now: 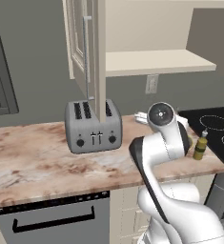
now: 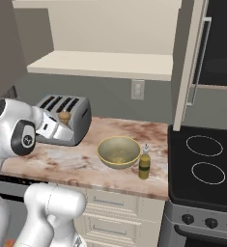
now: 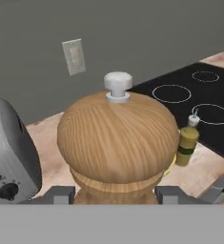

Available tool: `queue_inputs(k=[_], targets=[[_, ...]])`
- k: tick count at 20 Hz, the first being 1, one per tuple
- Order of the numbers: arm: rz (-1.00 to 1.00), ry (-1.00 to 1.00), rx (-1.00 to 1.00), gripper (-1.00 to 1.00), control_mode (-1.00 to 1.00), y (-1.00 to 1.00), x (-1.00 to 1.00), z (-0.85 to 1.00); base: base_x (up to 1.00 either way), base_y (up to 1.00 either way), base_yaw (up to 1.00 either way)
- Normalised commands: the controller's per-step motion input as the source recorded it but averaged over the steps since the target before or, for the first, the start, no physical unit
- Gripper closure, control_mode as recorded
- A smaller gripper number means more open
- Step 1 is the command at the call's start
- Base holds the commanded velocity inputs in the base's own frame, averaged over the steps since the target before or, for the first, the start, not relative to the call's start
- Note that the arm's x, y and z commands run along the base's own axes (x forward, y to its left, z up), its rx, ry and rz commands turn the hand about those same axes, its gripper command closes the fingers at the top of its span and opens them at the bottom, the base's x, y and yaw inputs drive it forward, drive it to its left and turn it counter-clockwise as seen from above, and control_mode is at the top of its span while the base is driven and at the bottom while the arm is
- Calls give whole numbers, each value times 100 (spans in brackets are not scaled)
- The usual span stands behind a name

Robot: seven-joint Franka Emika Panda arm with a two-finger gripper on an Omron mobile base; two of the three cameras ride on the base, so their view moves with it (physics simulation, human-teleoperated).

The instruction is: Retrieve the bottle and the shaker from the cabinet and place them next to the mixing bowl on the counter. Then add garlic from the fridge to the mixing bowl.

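Note:
My gripper (image 3: pixel 114 194) is shut on the brown wooden shaker (image 3: pixel 117 143), which fills the middle of the hand view. Seen from the right base, the gripper (image 2: pixel 63 125) holds the shaker (image 2: pixel 63 116) above the counter (image 2: pixel 76 164), in front of the toaster and left of the mixing bowl (image 2: pixel 118 151). The olive-yellow bottle (image 2: pixel 144 162) stands upright just right of the bowl, near the stovetop. The bottle (image 1: pixel 200 145) also shows beside my arm, and again as a small bottle (image 3: pixel 187 143) right of the shaker. The cabinet (image 2: pixel 100 63) hangs open above. The fridge and the garlic are out of view.
A grey toaster (image 1: pixel 93 125) stands at the back of the counter under the open cabinet door (image 1: pixel 87 47). The black stovetop (image 2: pixel 206 169) borders the counter on the right. A wall outlet (image 2: pixel 137 89) sits behind the bowl. The dishwasher front (image 1: pixel 51 219) lies below the counter edge.

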Motion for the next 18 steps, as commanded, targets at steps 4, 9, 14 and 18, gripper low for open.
queue_inputs(k=[4,9,14,18], targets=[[0,8,3,100,-100,0,8,-84,0,0,0],[-1,2,0,100,-100,0,19,-76,0,0,0],[-13,0,-1,100,-100,0,38,-32,0,0,0],[-17,0,-2,100,-100,0,47,-22,0,0,0]])
